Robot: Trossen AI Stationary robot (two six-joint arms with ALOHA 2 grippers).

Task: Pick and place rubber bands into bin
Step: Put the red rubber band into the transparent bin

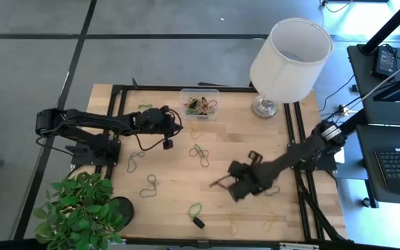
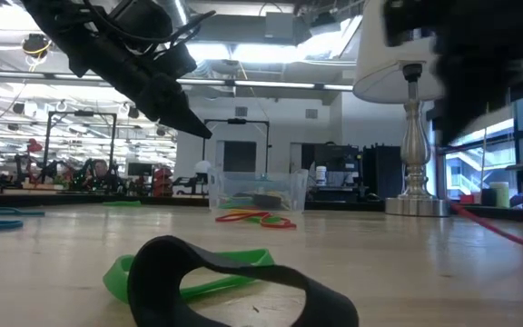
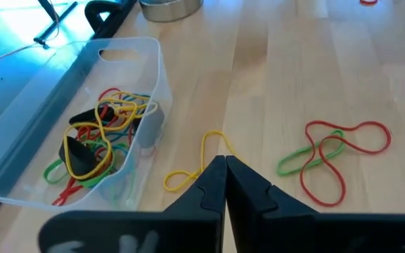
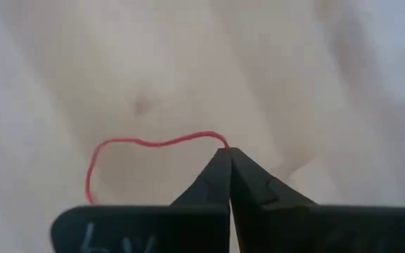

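The clear bin [image 1: 200, 104] stands at the table's far edge with several coloured rubber bands in it [image 3: 97, 147]. My left gripper [image 1: 167, 132] is shut and empty, raised above the table just left of the bin [image 2: 257, 191]. Its tips [image 3: 225, 163] hover over a yellow band [image 3: 188, 172] that lies flat on the wood. My right gripper [image 1: 222, 182] is shut on a red rubber band [image 4: 139, 144] near the table's middle. Many more bands lie loose on the table. My right gripper pinches the red band at one spot on its loop [image 4: 221, 145], between the very ends of its two fingers. The rest of the thin loop curves away to one side of the tips, slack. It is clear of the table.
A white lampshade on a metal foot [image 1: 287, 55] stands right of the bin. A potted plant [image 1: 82, 208] is at the near left corner. A red and green tangle [image 3: 329, 158] lies near the bin. A green band and a black band [image 2: 234, 282] lie by the near edge.
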